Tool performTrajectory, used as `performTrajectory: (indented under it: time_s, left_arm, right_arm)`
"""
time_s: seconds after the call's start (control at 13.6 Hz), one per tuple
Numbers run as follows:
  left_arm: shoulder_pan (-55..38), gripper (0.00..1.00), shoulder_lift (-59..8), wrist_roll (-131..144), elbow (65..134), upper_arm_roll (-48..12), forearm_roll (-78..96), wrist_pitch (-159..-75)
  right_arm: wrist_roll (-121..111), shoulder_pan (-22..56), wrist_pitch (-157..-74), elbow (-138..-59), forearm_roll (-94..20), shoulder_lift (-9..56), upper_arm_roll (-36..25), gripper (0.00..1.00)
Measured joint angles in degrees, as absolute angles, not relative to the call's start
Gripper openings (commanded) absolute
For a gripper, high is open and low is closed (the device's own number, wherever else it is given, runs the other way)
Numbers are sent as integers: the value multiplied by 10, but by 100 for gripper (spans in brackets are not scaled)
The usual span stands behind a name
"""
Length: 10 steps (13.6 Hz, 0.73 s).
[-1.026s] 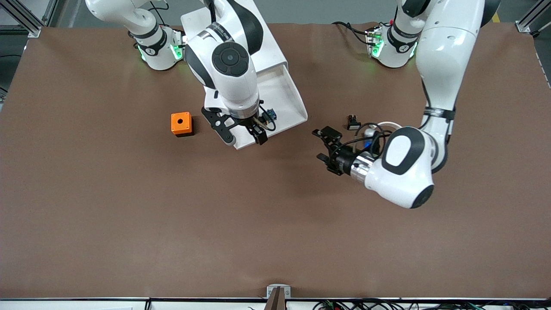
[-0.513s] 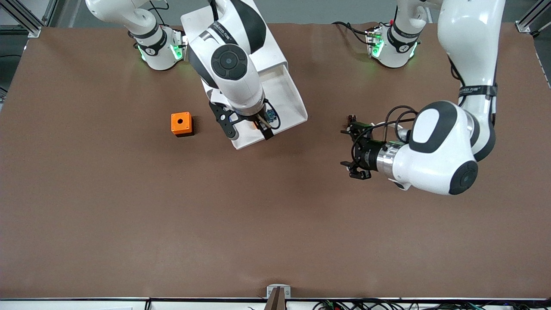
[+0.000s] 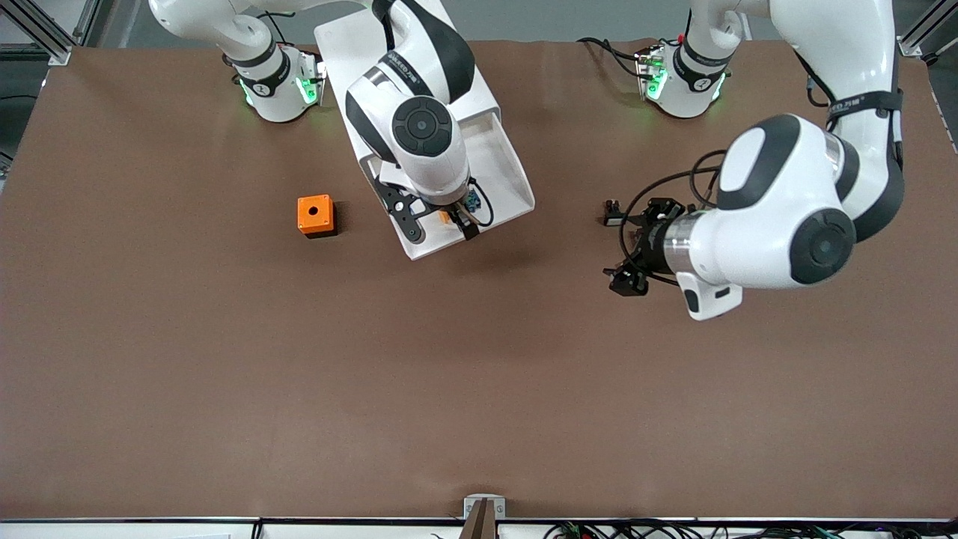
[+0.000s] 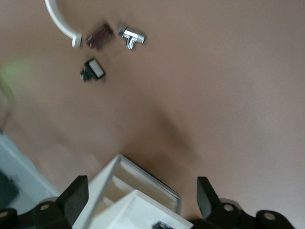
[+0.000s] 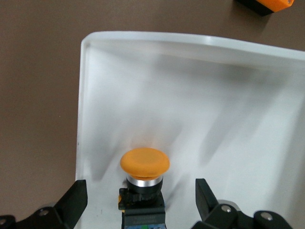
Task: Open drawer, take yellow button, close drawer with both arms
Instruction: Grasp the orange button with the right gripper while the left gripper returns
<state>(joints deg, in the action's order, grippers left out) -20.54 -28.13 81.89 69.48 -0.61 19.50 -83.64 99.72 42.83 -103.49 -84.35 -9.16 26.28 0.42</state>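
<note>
The white drawer (image 3: pixel 500 166) stands pulled open from its cabinet, toward the front camera. The button (image 3: pixel 456 209) lies in it; the right wrist view shows its orange cap (image 5: pixel 144 163) on a black body with a blue rear block. My right gripper (image 3: pixel 441 228) is open, low in the drawer, with one finger on either side of the button's body (image 5: pixel 140 191) and not touching it. My left gripper (image 3: pixel 632 248) is open and empty over the table toward the left arm's end. It faces the drawer (image 4: pixel 143 202), which shows between its fingers from a distance.
An orange cube with a round hole (image 3: pixel 315 215) sits beside the drawer toward the right arm's end. A small black piece with a white cap (image 3: pixel 614 217) lies close by my left gripper. The left wrist view also shows a metal fitting (image 4: pixel 132 36) and a white curved tube (image 4: pixel 59 21).
My left arm has pulled back from the drawer toward its own end of the table. My right gripper has shifted a little farther into the drawer, staying open around the button.
</note>
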Motion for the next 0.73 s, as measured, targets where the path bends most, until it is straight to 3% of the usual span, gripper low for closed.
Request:
performTrajectory:
  time_s: [0.37, 0.51, 0.73]
  left_arm:
    - [-229, 100, -279, 804, 765, -63, 121, -983]
    - [-234, 100, -279, 803, 806, -78, 102, -1041]
    - [-241, 100, -276, 798, 853, -89, 101, -1100]
  right_arm:
    - [997, 438, -1035, -844, -94, 269, 4, 100]
    - [997, 439, -1035, -843, -94, 275, 4, 80]
    - [997, 439, -1037, -840, -94, 276, 4, 31]
